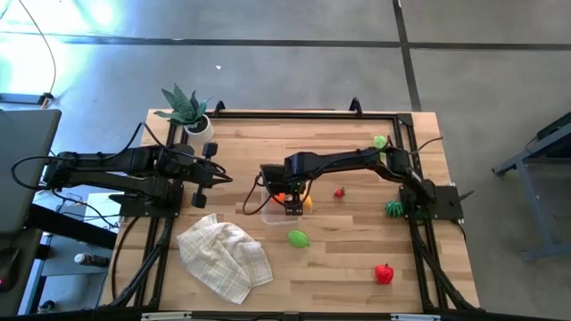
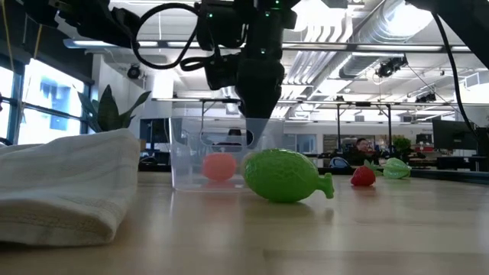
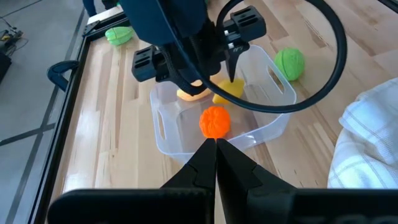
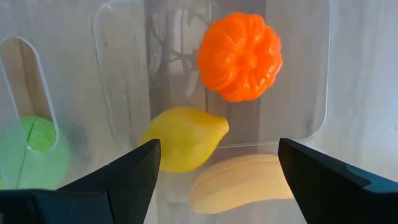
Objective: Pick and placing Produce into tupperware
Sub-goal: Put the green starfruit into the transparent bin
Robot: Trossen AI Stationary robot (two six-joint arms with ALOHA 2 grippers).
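While the right gripper (image 1: 292,203) hangs at frame centre with fingers spread and empty, the clear rectangular plastic tub (image 4: 211,93) beneath it holds a ridged orange fruit (image 4: 240,56), yellow lemon (image 4: 185,138) and pale banana (image 4: 245,183). Further left, the left gripper (image 1: 218,177) waits, fingers pressed together.

Orange (image 4: 240,56), lemon (image 4: 184,138) and banana (image 4: 245,183) lie in the tupperware (image 3: 261,127).

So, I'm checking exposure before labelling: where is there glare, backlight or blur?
High view: bright glare on the floor at top left. Low view: ceiling lights backlight the clear rectangular plastic tub. Right wrist view: the right gripper's dark fingers look soft.
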